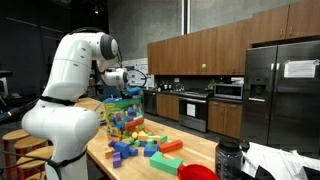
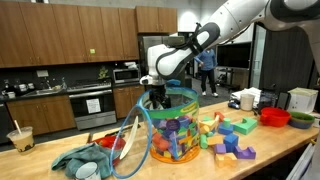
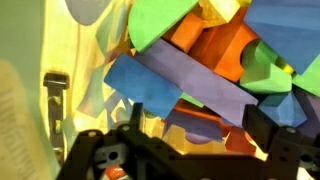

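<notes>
Wrist view is showing my pincer holding its two fingers spread wide and gripping nothing, while it is hanging just over a heap of toy blocks. Right beneath me I am counting one long blue-violet block, one orange block lying against it, one green block at the top and a second green block at the right. The rest are overlapping too much for me to count.

Both exterior views are showing that these blocks are filling one clear tub, which is standing upright on the wooden table. I am dipping my pincer into its open mouth, touching no block as far as I can tell.

Beside the tub, loose blocks are lying scattered on the table, too crowded for a sure count. Beyond them one red bowl is sitting. On the tub's other side one teal cloth is lying crumpled, and one cup with a straw is standing well apart.
</notes>
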Robot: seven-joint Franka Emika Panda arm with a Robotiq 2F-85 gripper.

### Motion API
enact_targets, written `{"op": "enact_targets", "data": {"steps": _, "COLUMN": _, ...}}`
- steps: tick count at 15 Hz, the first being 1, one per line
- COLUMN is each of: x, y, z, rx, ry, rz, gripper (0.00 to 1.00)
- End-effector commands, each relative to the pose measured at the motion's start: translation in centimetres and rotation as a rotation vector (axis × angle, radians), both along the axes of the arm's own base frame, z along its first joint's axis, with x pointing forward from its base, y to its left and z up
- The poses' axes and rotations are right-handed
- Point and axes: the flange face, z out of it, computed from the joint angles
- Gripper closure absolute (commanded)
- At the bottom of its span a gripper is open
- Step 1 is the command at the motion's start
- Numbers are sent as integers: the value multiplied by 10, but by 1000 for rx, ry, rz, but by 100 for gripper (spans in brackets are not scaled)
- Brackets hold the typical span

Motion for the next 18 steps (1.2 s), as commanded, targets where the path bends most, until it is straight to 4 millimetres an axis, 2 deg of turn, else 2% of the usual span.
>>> {"op": "enact_targets", "data": {"steps": 1, "x": -4, "y": 3, "z": 14, "rx": 44, "ry": 2, "rz": -24, "gripper": 0}}
{"op": "enact_targets", "data": {"steps": 2, "x": -1, "y": 5, "z": 6, "rx": 23, "ry": 5, "rz": -11, "gripper": 0}}
{"op": "enact_targets", "data": {"steps": 6, "x": -2, "y": 7, "z": 7, "rx": 33, "ry": 7, "rz": -13, "gripper": 0}}
{"op": "enact_targets", "data": {"steps": 14, "x": 5, "y": 7, "z": -5, "rx": -28, "ry": -148, "rz": 3, "gripper": 0}}
{"op": "enact_targets", "data": {"steps": 18, "x": 4, "y": 5, "z": -13, "rx": -58, "ry": -171, "rz": 17, "gripper": 0}}
